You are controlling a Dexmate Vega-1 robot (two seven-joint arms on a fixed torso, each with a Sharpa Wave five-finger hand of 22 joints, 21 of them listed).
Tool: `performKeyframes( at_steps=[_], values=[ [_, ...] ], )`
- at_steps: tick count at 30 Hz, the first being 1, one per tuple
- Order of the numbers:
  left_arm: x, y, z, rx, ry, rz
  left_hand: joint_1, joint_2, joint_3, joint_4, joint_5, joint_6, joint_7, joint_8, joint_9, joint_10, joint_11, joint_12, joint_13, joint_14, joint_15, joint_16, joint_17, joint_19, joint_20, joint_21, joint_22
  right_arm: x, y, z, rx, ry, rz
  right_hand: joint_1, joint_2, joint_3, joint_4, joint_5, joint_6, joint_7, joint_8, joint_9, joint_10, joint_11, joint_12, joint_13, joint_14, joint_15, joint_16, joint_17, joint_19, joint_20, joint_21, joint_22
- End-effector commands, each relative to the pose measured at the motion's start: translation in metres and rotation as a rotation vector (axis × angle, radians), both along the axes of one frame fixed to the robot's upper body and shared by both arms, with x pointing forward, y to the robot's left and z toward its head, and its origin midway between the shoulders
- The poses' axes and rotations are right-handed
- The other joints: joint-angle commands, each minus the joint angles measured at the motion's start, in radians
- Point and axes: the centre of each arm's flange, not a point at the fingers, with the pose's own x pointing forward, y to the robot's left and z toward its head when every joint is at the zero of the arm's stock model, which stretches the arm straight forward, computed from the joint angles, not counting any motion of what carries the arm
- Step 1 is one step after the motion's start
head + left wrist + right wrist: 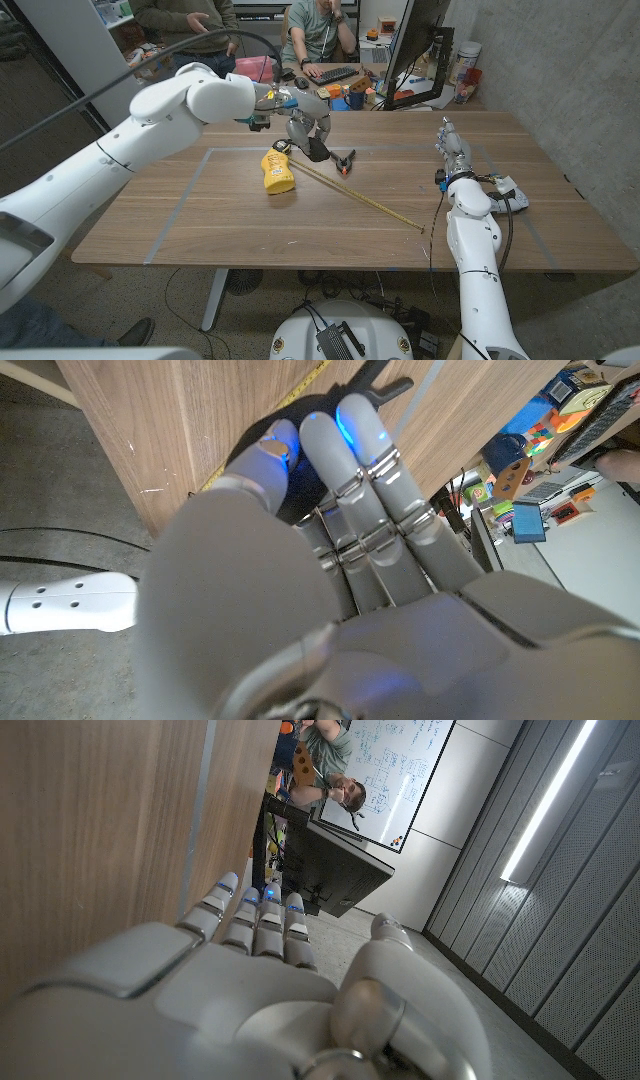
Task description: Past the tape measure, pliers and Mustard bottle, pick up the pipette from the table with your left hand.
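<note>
My left hand [306, 126] hangs over the far middle of the table with its fingers pointing down. Just under the fingertips [318, 432] sits a black object, and the hand seems to hold it. The tape measure's yellow tape [370, 200] runs out toward the near right. A yellow mustard bottle [278, 171] lies left of the hand, and pliers [345, 162] with dark handles [385, 382] lie right of it. I cannot make out the pipette. My right hand [452, 146] stays at the right side of the table, fingers [255, 912] stretched out and empty.
Grey tape lines [190, 190] mark a rectangle on the wooden table. Behind the far edge are two people, a keyboard [335, 74], a monitor [415, 45] and small clutter. A grey wall runs along the right side.
</note>
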Motion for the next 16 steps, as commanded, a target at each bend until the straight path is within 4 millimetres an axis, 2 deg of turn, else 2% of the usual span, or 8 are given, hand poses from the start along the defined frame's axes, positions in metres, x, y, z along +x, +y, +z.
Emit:
performKeyframes(
  at_steps=[1,5,7,16],
  values=[
    [-0.020,0.003,0.028,-0.040,-0.020,0.015,-0.022,0.029,0.013,0.005,0.005,0.139,-0.002,0.008,0.001,0.115,-0.103,-0.005,0.021,-0.002,-0.001,-0.001,0.004,-0.007,-0.002,0.008,0.001,-0.003,0.003,0.006,-0.017,-0.003,0.003,-0.007,0.001,-0.005,0.000,0.005,0.003,0.000,-0.003,0.003,0.004,0.002,0.003,0.006,0.009,-0.001,0.005,0.002,0.009,0.000,0.001,0.002],
    [-0.025,0.004,0.038,-0.056,-0.034,0.021,-0.022,0.028,0.016,0.004,0.005,0.141,-0.003,0.009,-0.002,0.119,-0.103,-0.007,0.021,-0.004,-0.002,-0.004,0.003,-0.014,-0.003,0.008,0.001,-0.002,0.003,0.006,-0.016,0.002,0.006,-0.007,0.002,-0.005,0.000,0.005,0.003,0.001,-0.003,0.003,0.005,0.003,0.004,0.006,0.010,-0.001,0.005,0.002,0.011,0.000,0.002,0.002],
    [-0.025,0.005,0.040,-0.060,-0.026,0.028,-0.024,0.028,0.016,0.004,0.005,0.143,-0.005,0.008,-0.006,0.115,-0.103,-0.010,0.024,-0.007,-0.003,-0.006,0.005,-0.019,-0.004,0.008,0.001,-0.001,0.003,0.007,-0.012,0.006,0.008,-0.007,0.002,-0.006,-0.001,0.005,0.003,0.002,-0.003,0.003,0.003,0.002,0.003,0.006,0.010,-0.002,0.004,0.002,0.028,0.002,0.008,0.002],
    [-0.023,0.005,0.040,-0.052,-0.023,0.045,-0.026,0.027,0.020,0.003,0.006,0.139,-0.007,0.016,-0.001,0.123,-0.104,-0.016,0.026,-0.008,-0.002,-0.014,0.012,-0.027,-0.003,0.013,0.002,-0.002,0.001,0.008,-0.016,0.007,0.008,-0.006,0.003,-0.006,-0.001,0.005,0.002,0.002,-0.003,0.003,0.005,0.001,0.003,0.006,0.015,0.000,0.006,0.002,0.036,0.006,0.011,0.002]
  ],
)
